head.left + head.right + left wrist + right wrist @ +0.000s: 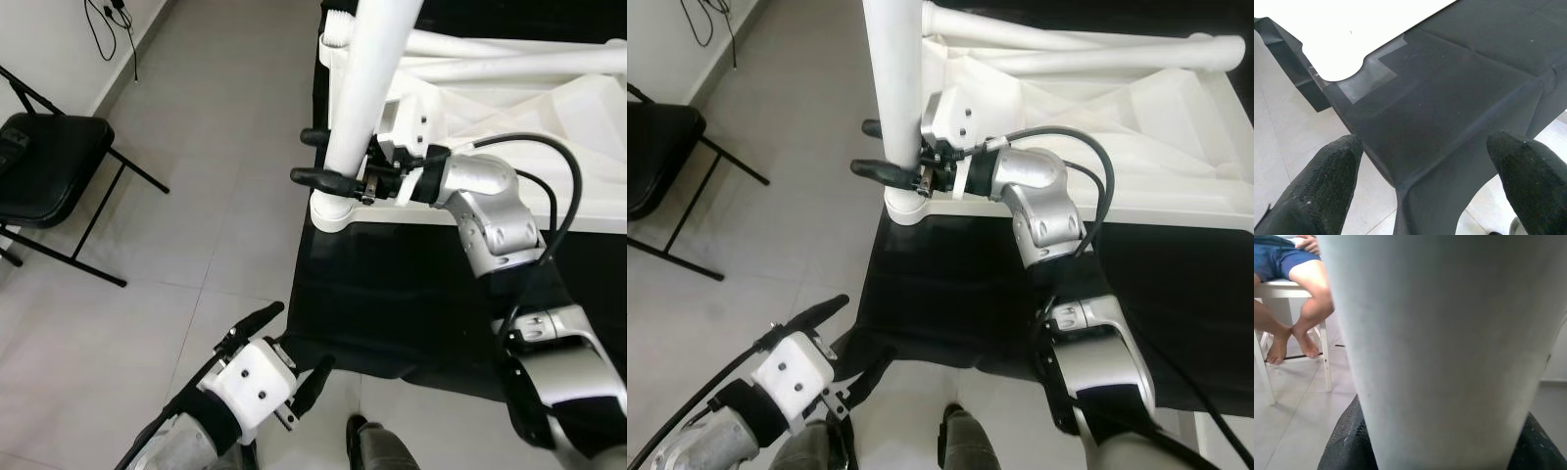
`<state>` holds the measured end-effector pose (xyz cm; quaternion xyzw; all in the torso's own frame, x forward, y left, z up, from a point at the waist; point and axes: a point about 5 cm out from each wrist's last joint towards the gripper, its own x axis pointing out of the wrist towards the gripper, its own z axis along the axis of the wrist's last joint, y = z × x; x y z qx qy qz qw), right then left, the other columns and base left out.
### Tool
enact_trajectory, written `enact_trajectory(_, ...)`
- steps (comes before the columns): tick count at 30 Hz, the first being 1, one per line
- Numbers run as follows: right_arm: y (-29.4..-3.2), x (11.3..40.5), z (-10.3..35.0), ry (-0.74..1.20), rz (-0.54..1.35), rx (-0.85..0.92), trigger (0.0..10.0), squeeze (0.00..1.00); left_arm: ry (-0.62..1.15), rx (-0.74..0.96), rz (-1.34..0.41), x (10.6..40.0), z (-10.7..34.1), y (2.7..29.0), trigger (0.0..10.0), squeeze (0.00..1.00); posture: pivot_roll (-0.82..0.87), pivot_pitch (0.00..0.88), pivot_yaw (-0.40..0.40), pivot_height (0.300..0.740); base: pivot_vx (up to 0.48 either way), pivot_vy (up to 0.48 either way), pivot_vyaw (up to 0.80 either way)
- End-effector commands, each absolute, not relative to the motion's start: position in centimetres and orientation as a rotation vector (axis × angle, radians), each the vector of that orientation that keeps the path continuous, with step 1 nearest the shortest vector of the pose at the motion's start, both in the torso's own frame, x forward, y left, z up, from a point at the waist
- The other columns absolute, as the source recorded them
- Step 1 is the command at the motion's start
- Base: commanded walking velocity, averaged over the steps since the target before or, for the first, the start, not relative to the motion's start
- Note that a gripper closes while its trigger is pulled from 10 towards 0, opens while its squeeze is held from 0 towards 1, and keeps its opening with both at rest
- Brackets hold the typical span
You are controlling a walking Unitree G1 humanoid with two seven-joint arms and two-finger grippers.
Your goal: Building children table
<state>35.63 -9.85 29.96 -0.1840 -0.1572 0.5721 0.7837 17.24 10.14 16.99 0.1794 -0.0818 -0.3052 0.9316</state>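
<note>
The white children's table (549,98) lies upside down on a black cloth (392,313). A white table leg (367,88) stands upright in the round socket (338,211) at the table's near-left corner. My right gripper (299,157) is shut on this leg just above the socket, one black finger on each side; the right wrist view has the leg (1444,347) close between the fingers. Two more white legs (509,69) lie across the table's underside. My left gripper (302,336) hangs low and open by the cloth's near-left corner (1425,147), holding nothing.
A black folding chair (44,166) stands on the tiled floor at the left, and a cable (113,20) hangs on the wall. In the right wrist view a person's legs (1303,289) rest by a white chair. A person's foot (372,446) is at the cloth's near edge.
</note>
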Motion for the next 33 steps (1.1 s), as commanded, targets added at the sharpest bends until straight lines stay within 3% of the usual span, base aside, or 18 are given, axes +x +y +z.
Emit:
enact_trajectory(1, -9.0, 36.3, 26.9, -0.151, 1.26, -0.347, 10.0, 0.0, -0.141, 0.367, -0.627, 17.0, 16.5, 10.0, 10.0, 0.0, 0.01, 0.333, -0.05, 0.74, 0.0, 0.0, 0.0)
enact_trajectory(15, -9.9, 38.3, 25.6, -0.036, 1.01, -0.249, 10.0, 0.0, -0.143, 0.365, -0.62, 17.0, 16.5, 10.1, 10.0, 0.0, 0.01, 0.34, -0.049, 0.74, 0.0, 0.0, 0.0)
enact_trajectory(20, -11.1, 38.3, 23.9, -0.024, 0.816, -0.153, 10.0, 0.0, -0.138, 0.366, -0.625, 16.9, 16.5, 10.2, 10.0, 0.0, 0.0, 0.342, -0.038, 0.74, 0.0, 0.0, 0.0)
enact_trajectory(33, -12.0, 37.8, 23.4, -0.083, 0.694, -0.048, 10.0, 0.0, -0.135, 0.371, -0.629, 17.1, 16.5, 10.3, 10.0, 0.0, 0.0, 0.337, -0.031, 0.74, 0.0, 0.0, 0.0)
